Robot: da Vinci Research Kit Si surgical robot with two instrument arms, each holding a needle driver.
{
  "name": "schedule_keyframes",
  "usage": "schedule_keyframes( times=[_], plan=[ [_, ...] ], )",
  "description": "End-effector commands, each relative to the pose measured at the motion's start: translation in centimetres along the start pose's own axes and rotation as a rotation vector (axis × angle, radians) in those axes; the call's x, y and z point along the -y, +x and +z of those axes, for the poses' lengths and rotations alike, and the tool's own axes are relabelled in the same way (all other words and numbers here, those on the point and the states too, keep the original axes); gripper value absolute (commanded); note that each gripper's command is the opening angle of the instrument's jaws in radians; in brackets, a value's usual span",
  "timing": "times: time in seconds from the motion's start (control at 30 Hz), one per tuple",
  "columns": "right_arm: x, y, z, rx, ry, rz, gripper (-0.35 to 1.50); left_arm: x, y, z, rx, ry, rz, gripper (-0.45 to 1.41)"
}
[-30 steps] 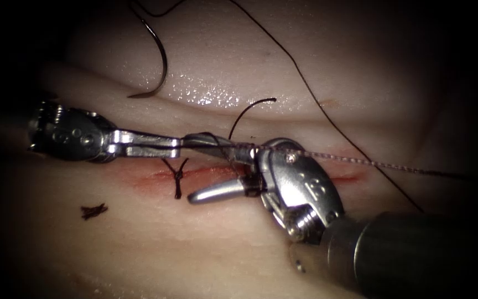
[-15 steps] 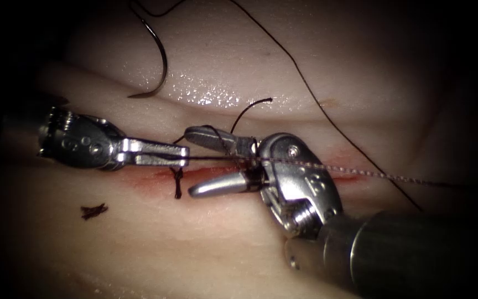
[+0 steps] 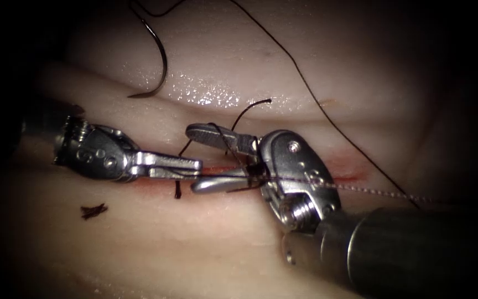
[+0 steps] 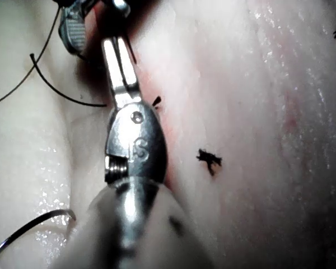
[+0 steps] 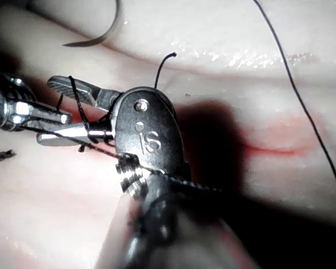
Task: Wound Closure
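Observation:
The tissue [image 3: 206,243] has a red cut [image 3: 349,166] running across it. The curved needle [image 3: 161,55] lies free on the tissue beyond the cut, held by neither tool; it is also seen as needle [image 5: 98,38]. My left tool [image 3: 198,165] is shut on the thread [image 3: 372,191], which runs taut to the right. Its tip sits between the open jaws of my right tool [image 3: 191,159]. Thread loops around the right jaws, loop [image 5: 81,112]. A short free thread end [image 3: 250,108] curls up behind them.
A tied stitch [image 3: 177,189] sits in the cut under the left tool's jaws. A cut scrap of thread [image 3: 93,210] lies on the near tissue left of it. Slack thread [image 3: 305,83] trails over the far tissue to the right.
My left tool has moved right along the cut, bringing the thread in between the right tool's open jaws. The right tool has shifted slightly. The needle has not moved.

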Motion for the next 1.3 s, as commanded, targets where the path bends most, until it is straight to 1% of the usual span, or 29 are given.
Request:
schedule_keyframes(
  times=[0.03,0.23,0.5,0.73,0.87,0.93,1.1,1.17,1.3],
  plan=[
    [-0.04,-0.09,0.05,-0.004,-0.003,0.0,0.69,-0.06,-0.06,0.06,0.0,-0.007,0.0,-0.45],
    [-0.07,-0.07,0.03,-0.024,-0.011,0.003,0.69,-0.15,-0.05,0.11,0.006,-0.021,0.005,-0.45],
    [-0.17,0.01,0.03,-0.039,-0.044,0.009,0.69,-0.25,-0.13,0.25,0.009,-0.035,0.019,-0.45],
    [-0.22,0.0,0.02,-0.042,-0.077,0.014,0.69,-0.29,-0.16,0.36,0.012,-0.043,0.024,-0.45],
    [-0.22,-0.03,0.02,-0.036,-0.109,0.017,0.74,-0.29,-0.14,0.42,0.022,-0.047,0.021,-0.45],
    [-0.2,-0.04,0.01,-0.01,-0.135,0.012,0.79,-0.29,-0.1,0.45,0.023,-0.046,0.018,-0.45],
    [-0.16,-0.14,-0.01,0.086,-0.218,-0.009,0.79,-0.26,0.07,0.52,0.018,-0.039,0.003,-0.45],
    [-0.15,-0.2,-0.03,0.14,-0.253,-0.01,0.79,-0.27,0.13,0.55,0.016,-0.037,-0.002,-0.45],
    [-0.13,-0.29,-0.09,0.201,-0.313,-0.008,0.79,-0.28,0.28,0.63,0.013,-0.036,-0.006,-0.45]
  ],
)
